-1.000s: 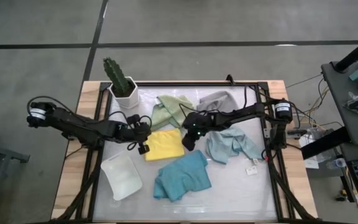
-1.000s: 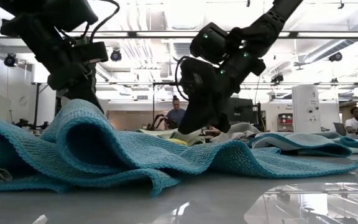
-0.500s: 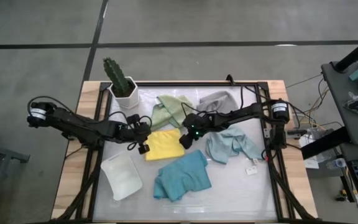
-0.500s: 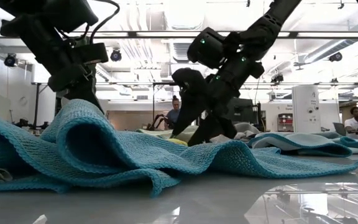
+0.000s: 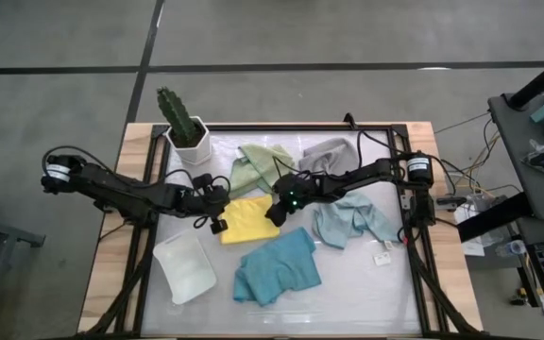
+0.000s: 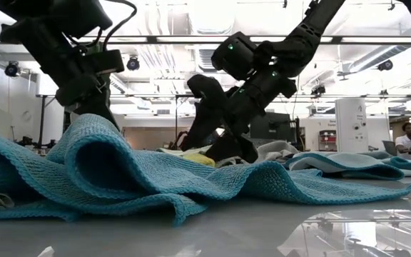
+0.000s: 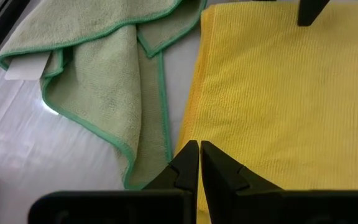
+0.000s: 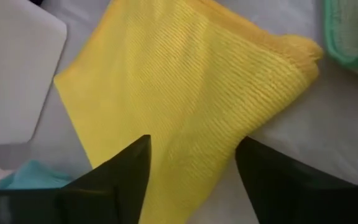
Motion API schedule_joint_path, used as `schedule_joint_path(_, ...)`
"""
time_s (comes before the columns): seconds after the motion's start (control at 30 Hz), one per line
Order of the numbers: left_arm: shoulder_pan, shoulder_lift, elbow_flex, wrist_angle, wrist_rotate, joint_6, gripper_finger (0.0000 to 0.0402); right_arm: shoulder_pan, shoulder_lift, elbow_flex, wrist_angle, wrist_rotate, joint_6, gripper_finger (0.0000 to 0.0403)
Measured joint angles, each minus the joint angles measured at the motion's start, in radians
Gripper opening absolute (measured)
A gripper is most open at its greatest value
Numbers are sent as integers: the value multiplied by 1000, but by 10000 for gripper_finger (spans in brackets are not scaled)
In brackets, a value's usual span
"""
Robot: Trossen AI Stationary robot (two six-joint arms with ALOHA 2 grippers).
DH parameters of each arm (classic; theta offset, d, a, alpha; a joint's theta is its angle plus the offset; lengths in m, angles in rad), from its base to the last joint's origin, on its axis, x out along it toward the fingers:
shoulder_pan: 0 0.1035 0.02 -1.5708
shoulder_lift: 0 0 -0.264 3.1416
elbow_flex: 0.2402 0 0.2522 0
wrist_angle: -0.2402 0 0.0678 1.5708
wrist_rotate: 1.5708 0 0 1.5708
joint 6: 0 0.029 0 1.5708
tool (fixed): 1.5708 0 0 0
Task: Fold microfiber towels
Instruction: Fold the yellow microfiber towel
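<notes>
Yellow towel [image 5: 249,219] lies mid-table between our clenched, empty left gripper [image 5: 217,210] and spread right gripper [image 5: 274,212]. Soft and limp, it should be pinched at a corner.

Yellow towel [image 5: 250,219] at table centre, plain bright yellow, fine ribbed weave. Sage green towel [image 5: 256,166] beyond it, pale green with darker green stitched edge. Grey towel [image 5: 332,152] far right, plain. Pale blue towel [image 5: 352,222] right, plain. Teal towel [image 5: 277,267] near, plain, looped texture. Tray [image 5: 186,267] near left, white. Cactus [image 5: 176,113] far left, dark green, in white pot. Table [image 5: 132,140] edge light wood, surface glossy white. Arms black.
</notes>
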Motion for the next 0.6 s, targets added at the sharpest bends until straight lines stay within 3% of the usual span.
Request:
schedule_joint_path(0.23,0,0,0,7,0,0,3,0,0,0,13,25,-18,126)
schedule_joint_path(0.47,-1,0,-1,26,0,0,3,0,0,0,22,26,-70,20)
schedule_joint_path(0.6,-4,0,-1,25,13,-1,3,-6,-9,0,-17,25,-93,12)
